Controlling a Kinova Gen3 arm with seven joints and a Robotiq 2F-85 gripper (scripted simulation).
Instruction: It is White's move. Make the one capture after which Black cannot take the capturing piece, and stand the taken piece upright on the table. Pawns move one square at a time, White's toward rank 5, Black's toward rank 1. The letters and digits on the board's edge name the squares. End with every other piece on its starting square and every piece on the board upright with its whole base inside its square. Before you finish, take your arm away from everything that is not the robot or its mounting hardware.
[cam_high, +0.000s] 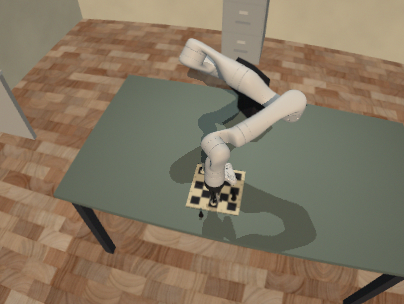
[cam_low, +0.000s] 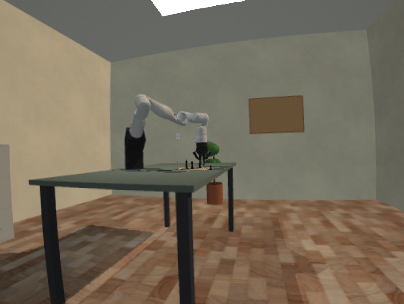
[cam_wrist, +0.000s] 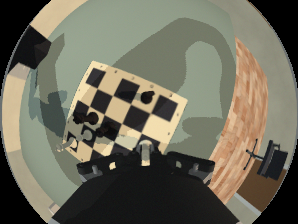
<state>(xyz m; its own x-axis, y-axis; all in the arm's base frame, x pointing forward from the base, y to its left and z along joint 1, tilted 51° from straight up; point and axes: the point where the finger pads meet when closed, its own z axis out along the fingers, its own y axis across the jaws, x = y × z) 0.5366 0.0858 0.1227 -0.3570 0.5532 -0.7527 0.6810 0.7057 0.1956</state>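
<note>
My gripper (cam_high: 214, 199) (cam_low: 201, 163) (cam_wrist: 145, 150) points down, low over the front row of the board (cam_high: 192, 204) (cam_wrist: 183, 102), with its fingers closed around a white piece (cam_high: 213, 203) (cam_wrist: 145, 146). Whether the piece's base touches the board cannot be told. A black piece (cam_high: 201, 214) (cam_low: 211, 168) stands upright on the table just off the board's front left edge. Another black piece (cam_high: 234, 197) (cam_wrist: 147, 97) stands on the board. More black pieces (cam_wrist: 91, 118) (cam_wrist: 103, 131) and a white piece (cam_wrist: 87, 135) stand close together near the board's far side.
The green table (cam_high: 135, 150) (cam_low: 125, 177) surrounds the board. The wrist view also shows a white piece (cam_wrist: 72, 143) near a board corner. The arm hides part of the board in the top view. The table's front edge lies a short way in front of the board.
</note>
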